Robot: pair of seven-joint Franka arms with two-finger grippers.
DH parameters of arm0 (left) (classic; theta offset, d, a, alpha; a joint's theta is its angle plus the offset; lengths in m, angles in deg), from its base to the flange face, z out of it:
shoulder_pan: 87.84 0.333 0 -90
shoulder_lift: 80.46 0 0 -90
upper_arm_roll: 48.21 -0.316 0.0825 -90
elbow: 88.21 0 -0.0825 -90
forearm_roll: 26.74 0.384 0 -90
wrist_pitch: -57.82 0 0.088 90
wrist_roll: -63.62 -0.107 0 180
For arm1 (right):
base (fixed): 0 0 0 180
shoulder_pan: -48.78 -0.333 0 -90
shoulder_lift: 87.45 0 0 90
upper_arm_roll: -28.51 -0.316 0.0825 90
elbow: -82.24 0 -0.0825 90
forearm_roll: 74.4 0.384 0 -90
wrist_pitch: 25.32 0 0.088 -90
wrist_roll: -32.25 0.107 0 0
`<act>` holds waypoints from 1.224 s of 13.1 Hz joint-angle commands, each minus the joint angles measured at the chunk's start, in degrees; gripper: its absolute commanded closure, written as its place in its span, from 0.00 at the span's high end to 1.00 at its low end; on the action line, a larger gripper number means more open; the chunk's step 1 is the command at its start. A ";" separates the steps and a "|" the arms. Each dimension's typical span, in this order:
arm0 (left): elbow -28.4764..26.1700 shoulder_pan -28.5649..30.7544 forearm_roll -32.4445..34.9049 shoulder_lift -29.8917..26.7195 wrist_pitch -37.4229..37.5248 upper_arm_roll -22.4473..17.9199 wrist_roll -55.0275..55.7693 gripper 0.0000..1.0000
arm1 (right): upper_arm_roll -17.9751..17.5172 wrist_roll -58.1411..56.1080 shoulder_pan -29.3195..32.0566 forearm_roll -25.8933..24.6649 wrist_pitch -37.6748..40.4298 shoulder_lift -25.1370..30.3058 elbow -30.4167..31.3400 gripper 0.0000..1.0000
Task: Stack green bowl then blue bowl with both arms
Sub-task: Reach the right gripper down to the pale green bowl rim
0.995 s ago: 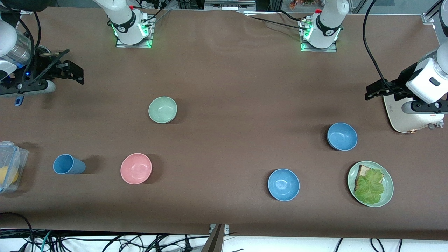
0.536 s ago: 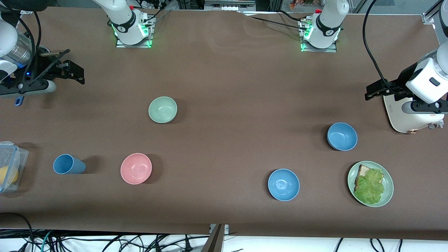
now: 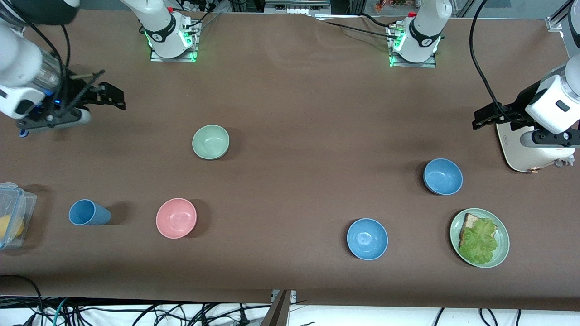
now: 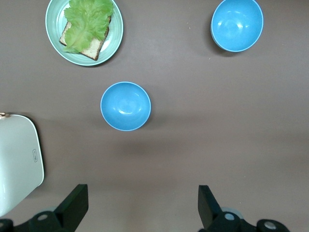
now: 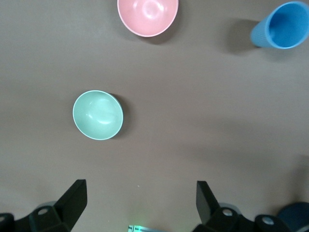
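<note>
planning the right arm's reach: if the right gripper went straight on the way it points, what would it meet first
Probably the bare table: the right gripper, jaws open, points nearly straight down at it, and the green bowl lies off that line, nearer the front camera. Depth is unclear.

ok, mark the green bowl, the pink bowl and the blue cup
green bowl (image 3: 210, 141), front view, centre of its inside.
pink bowl (image 3: 176, 218), front view, centre of its inside.
blue cup (image 3: 89, 213), front view, middle of its side wall.

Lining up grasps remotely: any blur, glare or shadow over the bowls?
Front view: right arm smeared, green bowl sharp with soft shadow. Left wrist view: blue bowl crisp, faint highlight inside. Right wrist view: even light, no glare.
</note>
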 commanded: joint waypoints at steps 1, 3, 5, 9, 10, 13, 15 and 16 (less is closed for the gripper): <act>1.84 -0.03 0.19 0.76 1.02 -0.02 -0.97 1.00 | -1.32 2.88 -0.38 1.40 -12.01 1.66 12.94 0.99; 1.84 -0.03 0.19 0.76 1.02 0.07 -0.97 1.00 | -3.09 4.98 -0.38 1.40 -21.07 1.49 20.33 0.99; 1.84 0.05 0.19 0.93 1.02 -0.01 -0.97 1.00 | -4.84 6.49 -0.90 1.40 -30.73 0.61 27.36 0.99; 1.84 0.14 0.19 1.29 1.02 -0.02 -1.06 1.00 | -8.62 10.88 -0.99 1.40 -43.68 -4.91 33.89 0.99; 1.84 0.05 0.19 1.29 1.02 -0.02 -0.97 1.00 | -9.15 11.32 -1.16 1.40 -46.75 -6.49 35.46 0.99; 1.84 -0.03 0.19 1.29 1.02 0.07 -0.97 1.00 | -9.77 11.33 -1.52 1.40 -54.93 -8.52 40.48 0.99; 1.84 -0.12 0.19 1.29 1.02 0.07 -1.06 1.00 | -9.77 11.33 -1.52 1.40 -57.05 -10.37 40.49 0.91; 1.84 -0.12 0.19 1.29 1.02 0.07 -1.23 1.00 | -9.86 11.33 -1.61 1.40 -58.89 -11.60 40.58 0.82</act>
